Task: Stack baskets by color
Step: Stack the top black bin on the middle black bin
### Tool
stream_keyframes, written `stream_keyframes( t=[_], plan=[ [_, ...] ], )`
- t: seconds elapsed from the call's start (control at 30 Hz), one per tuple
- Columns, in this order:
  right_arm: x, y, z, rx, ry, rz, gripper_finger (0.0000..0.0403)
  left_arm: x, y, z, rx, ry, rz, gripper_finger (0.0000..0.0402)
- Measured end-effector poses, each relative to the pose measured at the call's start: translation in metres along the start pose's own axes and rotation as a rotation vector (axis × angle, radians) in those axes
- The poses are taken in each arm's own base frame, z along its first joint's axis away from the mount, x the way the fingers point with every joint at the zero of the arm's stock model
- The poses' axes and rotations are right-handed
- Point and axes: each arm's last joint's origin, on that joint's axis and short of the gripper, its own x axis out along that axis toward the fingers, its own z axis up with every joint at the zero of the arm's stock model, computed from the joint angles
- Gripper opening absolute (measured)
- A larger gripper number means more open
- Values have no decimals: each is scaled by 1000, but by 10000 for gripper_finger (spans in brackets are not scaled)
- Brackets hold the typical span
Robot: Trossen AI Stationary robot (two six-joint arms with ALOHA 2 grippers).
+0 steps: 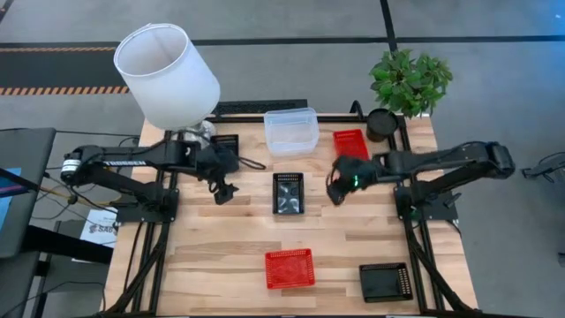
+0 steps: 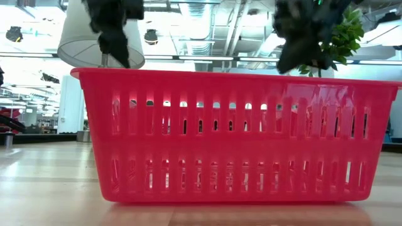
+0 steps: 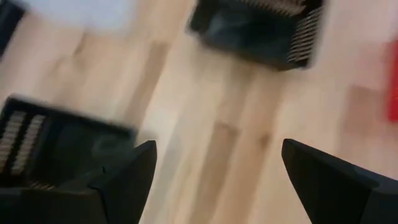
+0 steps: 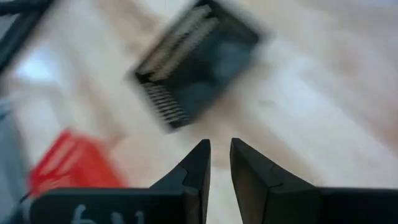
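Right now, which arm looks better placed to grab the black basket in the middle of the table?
Probably the left. The left gripper hangs beside the middle black basket with jaws wide open; the right gripper is about as near, but its jaws are almost closed.

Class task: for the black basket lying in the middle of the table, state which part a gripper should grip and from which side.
Grip one long rim of the black basket from straight above: it sits upright, mouth open, its thin walls offering an edge, and bare table surrounds it.
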Motion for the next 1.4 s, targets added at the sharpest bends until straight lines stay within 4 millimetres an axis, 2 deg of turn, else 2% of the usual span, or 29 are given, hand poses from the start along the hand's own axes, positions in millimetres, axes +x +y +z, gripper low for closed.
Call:
stream_keyframes(
  t=[0.1,0.17,0.23,0.4,0.53,0.63,0.73,0.87,1.0,1.1,1.2,1.4],
  plan=[
    [7,17,-11,111,-44,15,82,15,5,-11,-57,34,64,334],
    [18,19,-14,237,-68,-31,83,22,9,-17,-110,55,94,334],
    [28,22,-17,292,-58,-35,89,28,10,-20,-145,43,107,334],
    [42,33,-36,388,117,-2,120,34,9,-26,-129,52,103,334],
    [36,47,-58,466,191,23,148,34,10,-26,-114,49,125,334],
    [28,56,-76,575,243,16,160,35,13,-26,-203,38,166,334],
    [20,65,-95,658,292,11,163,36,19,-25,-274,36,199,334],
    [10,72,-117,683,350,0,160,41,28,-22,-309,32,261,334],
    [4,76,-131,659,385,-4,152,63,37,-17,-338,92,280,334],
    [2,76,-136,638,390,-14,146,84,41,-14,-271,138,297,334],
    [1,75,-139,627,364,-17,141,99,50,-10,-274,135,337,334],
    [-1,75,-143,587,348,-26,133,123,72,-5,-550,111,345,334]
  ],
)
